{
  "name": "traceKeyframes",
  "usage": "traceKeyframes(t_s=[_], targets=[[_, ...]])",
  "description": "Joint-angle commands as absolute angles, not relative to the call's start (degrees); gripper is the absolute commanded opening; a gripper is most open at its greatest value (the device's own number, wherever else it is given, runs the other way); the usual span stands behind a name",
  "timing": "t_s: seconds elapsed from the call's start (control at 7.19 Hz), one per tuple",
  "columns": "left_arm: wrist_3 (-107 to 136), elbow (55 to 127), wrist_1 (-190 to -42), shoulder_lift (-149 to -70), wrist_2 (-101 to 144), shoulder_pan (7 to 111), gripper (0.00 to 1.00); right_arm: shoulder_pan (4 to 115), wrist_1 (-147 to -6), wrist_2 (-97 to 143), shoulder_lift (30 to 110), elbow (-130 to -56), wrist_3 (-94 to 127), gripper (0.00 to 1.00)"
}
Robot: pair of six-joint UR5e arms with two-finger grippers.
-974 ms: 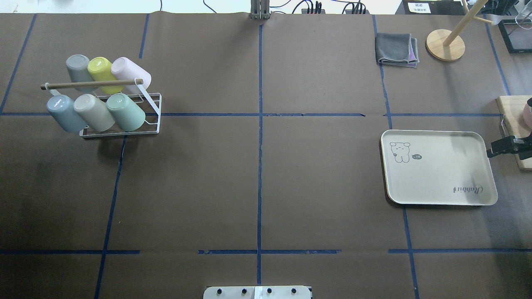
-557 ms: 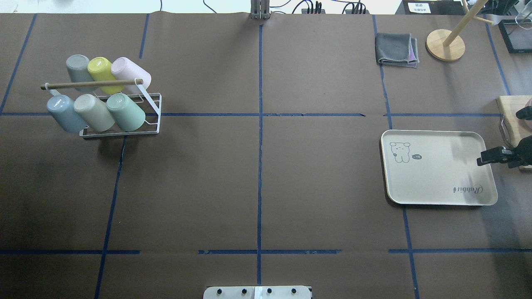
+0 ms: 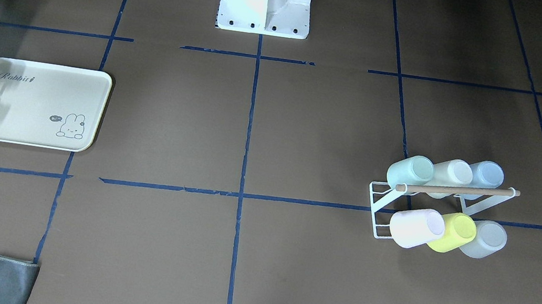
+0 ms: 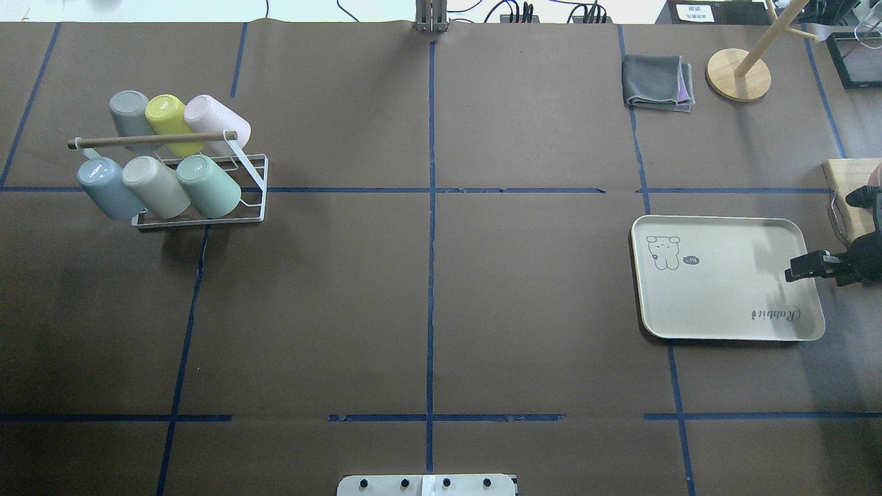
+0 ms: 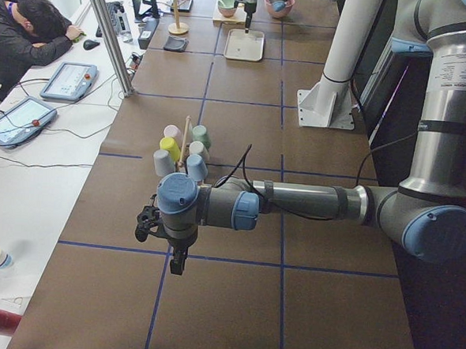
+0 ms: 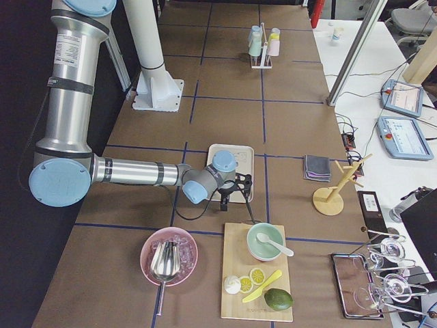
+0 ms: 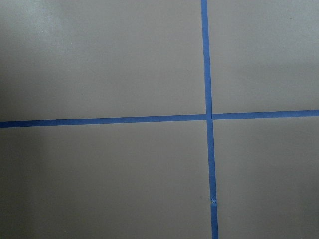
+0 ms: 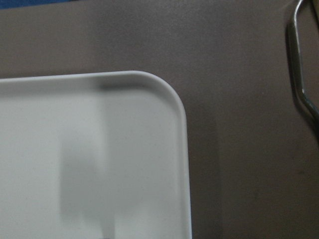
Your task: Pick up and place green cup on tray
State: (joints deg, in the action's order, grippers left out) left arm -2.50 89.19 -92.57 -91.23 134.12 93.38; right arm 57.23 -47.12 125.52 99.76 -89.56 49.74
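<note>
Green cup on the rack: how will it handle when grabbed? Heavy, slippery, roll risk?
The green cup looks like smooth plastic: probably light, stiff, perhaps slick. It leans base-up on the wire rack, so it likely must come off along that tilt. Round sides: it may roll if dropped sideways.

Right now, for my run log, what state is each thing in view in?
green cup, tilted on rack, ungrasped
tray, flat on table, empty
rack, upright, six cups loaded
right gripper, above tray's edge, open or shut unclear
left gripper, above bare table, open or shut unclear
cloth, folded
</note>
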Motion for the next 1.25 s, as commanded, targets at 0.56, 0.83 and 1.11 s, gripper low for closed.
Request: traceKeyframes(t_s=[0.56,0.83,1.11], targets=[[-2.55,89.12,-92.55,-91.58,134.12,93.25,1.00,57.22,-47.28,125.60,99.49,-88.59,49.75,0.48],[-2.55,89.12,-92.55,-91.93,134.12,93.25,1.00,57.30,-47.29,125.60,99.58,-88.77,49.75,0.06],[-2.64,89.03,-92.55,-92.02,134.12,93.34,1.00,57.39,-47.20,125.77,99.58,-89.12,49.57,0.00]])
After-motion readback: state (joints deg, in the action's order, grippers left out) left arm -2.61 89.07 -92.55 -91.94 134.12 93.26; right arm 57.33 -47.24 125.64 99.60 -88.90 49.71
